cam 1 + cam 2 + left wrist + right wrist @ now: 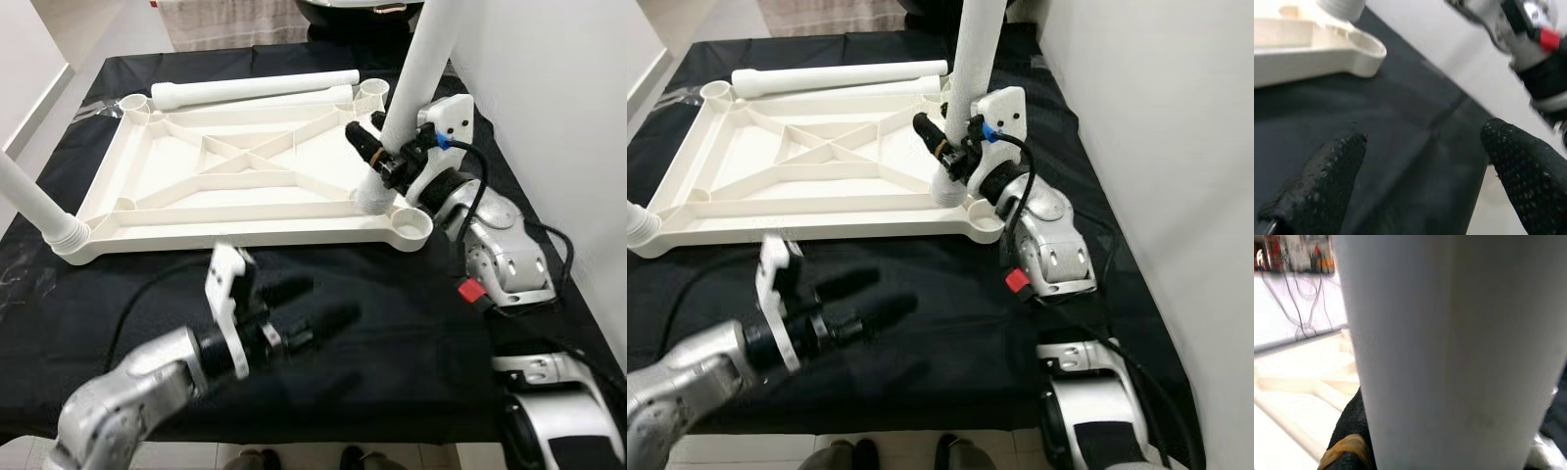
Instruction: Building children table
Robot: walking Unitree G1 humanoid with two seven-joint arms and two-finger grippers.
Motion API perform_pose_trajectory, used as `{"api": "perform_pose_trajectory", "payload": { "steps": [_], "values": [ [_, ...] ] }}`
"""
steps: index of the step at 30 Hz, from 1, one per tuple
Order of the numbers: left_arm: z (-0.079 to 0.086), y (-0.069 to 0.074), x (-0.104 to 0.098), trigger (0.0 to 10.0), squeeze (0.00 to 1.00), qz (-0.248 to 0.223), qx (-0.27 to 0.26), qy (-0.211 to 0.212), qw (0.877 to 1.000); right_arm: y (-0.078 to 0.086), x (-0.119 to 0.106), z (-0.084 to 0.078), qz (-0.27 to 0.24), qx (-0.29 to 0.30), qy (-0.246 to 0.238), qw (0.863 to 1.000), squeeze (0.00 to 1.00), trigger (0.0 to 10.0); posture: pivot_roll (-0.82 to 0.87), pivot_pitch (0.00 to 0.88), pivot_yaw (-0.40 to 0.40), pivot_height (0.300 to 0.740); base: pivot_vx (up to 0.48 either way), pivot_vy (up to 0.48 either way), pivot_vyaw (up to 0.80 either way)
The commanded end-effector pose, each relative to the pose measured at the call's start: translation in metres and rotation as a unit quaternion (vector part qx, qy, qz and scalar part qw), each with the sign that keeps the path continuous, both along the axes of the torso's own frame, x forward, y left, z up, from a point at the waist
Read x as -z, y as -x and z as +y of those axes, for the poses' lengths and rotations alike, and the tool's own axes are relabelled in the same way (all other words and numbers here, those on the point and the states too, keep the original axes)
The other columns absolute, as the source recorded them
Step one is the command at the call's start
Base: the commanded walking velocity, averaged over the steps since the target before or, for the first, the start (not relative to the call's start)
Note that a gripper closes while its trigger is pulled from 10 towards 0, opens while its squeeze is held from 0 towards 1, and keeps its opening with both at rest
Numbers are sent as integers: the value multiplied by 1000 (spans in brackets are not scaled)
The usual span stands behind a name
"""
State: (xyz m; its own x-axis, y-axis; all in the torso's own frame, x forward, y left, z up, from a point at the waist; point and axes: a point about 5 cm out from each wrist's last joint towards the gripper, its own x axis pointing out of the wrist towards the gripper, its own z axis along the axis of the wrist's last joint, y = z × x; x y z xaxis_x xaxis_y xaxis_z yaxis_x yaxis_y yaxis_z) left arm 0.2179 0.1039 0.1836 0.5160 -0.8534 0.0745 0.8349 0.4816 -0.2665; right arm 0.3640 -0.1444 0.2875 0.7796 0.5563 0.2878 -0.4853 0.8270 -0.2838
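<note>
A white plastic tabletop (235,171) lies upside down across the upper middle of the frame on a surface covered by a black cloth (392,323), its ribbed underside and diagonal cross braces facing up. Round sockets sit at its corners; the near right socket (411,222) is open and bare. Just behind that socket, toward the centre right of the frame, a white table leg (416,83) stands nearly upright, leaning slightly to the right, with its threaded lower end (372,196) meeting the tabletop's right edge. The right gripper (377,157) is closed around the lower part of this leg, its black fingers (364,145) pressed against the white tube, and the right wrist view shows the tube close up. A second leg (34,201) rises from the near left corner at the left edge of the frame, and a third leg (255,90) lies flat along the far edge of the tabletop in the upper middle. The left gripper (867,299) hovers above the black cloth in the lower left, in front of the tabletop, its two fingers (1322,181) spread wide apart and holding nothing. Shoes of a person (852,455) show at the bottom edge.
</note>
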Motion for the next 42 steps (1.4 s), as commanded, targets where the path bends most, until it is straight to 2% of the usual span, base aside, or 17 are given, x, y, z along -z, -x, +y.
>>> {"api": "perform_pose_trajectory", "payload": {
  "steps": [1, 4, 5, 8, 11, 14, 16, 20, 22, 26, 27, 30, 33, 36, 37, 40, 42],
  "values": [
    [-2, 7, 3, 10000, 0, -8, 0, -12, 1000, -1, 1, 4, -14, -1, 32, 999, 0, 10000, 29, 248, 8, 740, 0, 0, 0],
    [-6, 21, 14, 10000, 0, -2, -13, -14, 1000, -7, 0, -10, -24, 50, 21, 998, 0, 10000, 33, 266, 5, 740, 0, 0, 0],
    [-6, 21, 14, 10000, 0, -2, -13, -14, 1000, -7, 0, -10, -24, 50, 21, 998, 0, 10000, 33, 266, 5, 740, 0, 0, 0],
    [-10, 29, 28, 10000, 0, -5, -58, -26, 998, -13, -9, -24, -50, 110, -25, 992, 0, 10000, 36, 280, 8, 740, 0, 0, 0],
    [-10, 30, 31, 10000, 0, -6, -67, -29, 997, -14, -11, -26, -56, 122, -30, 990, 0, 10000, 35, 288, 8, 740, 0, 0, 0],
    [-9, 29, 32, 10000, 0, -7, -78, -28, 997, -16, -10, -28, -59, 144, -21, 988, 0, 10000, 37, 292, 7, 740, 0, 0, 0],
    [-6, 28, 32, 10000, 0, -8, -97, -23, 995, -21, -8, -34, -64, 185, 8, 981, 0, 10000, 42, 307, 4, 740, 0, 0, 0],
    [-3, 30, 32, 10000, 0, -6, -110, -17, 994, -23, -4, -37, -64, 196, 36, 978, 0, 10000, 40, 312, 2, 740, 0, 0, 0],
    [-3, 31, 32, 10000, 0, -6, -115, -11, 993, -22, 9, -28, -36, 149, 66, 986, 0, 10000, 33, 322, 2, 740, 0, 0, 0],
    [-3, 31, 32, 10000, 0, -8, -114, -12, 993, -20, 14, -22, -29, 126, 76, 989, 0, 10000, 30, 322, 2, 740, 0, 0, 0],
    [-4, 31, 32, 10000, 0, -11, -114, -12, 993, -16, 19, -15, -21, 93, 89, 991, 0, 10000, 27, 325, 3, 740, 0, 0, 0],
    [-4, 30, 33, 10000, 0, -17, -114, -14, 993, -5, 28, 7, 0, 4, 74, 997, 0, 10000, 24, 322, 7, 740, 0, 0, 0],
    [-5, 30, 33, 10000, 0, -18, -114, -14, 993, -1, 29, 12, 4, -21, 67, 998, 0, 10000, 24, 317, 7, 740, 0, 0, 0],
    [-4, 28, 34, 10000, 0, -19, -115, -14, 993, 18, 32, 31, 26, -134, 47, 990, 0, 10000, 18, 314, 7, 740, 0, 0, 0],
    [-4, 28, 34, 10000, 0, -19, -115, -14, 993, 18, 32, 31, 26, -134, 47, 990, 0, 10000, 18, 314, 7, 740, 0, 0, 0],
    [-3, 26, 34, 10000, 0, -21, -116, -14, 993, 33, 35, 40, 46, -212, 52, 975, 0, 10000, 18, 311, 7, 740, 0, 0, 0],
    [-3, 26, 34, 10000, 0, -21, -117, -14, 993, 37, 36, 41, 51, -228, 56, 971, 0, 10000, 18, 311, 7, 740, 0, 0, 0]
  ]
}}
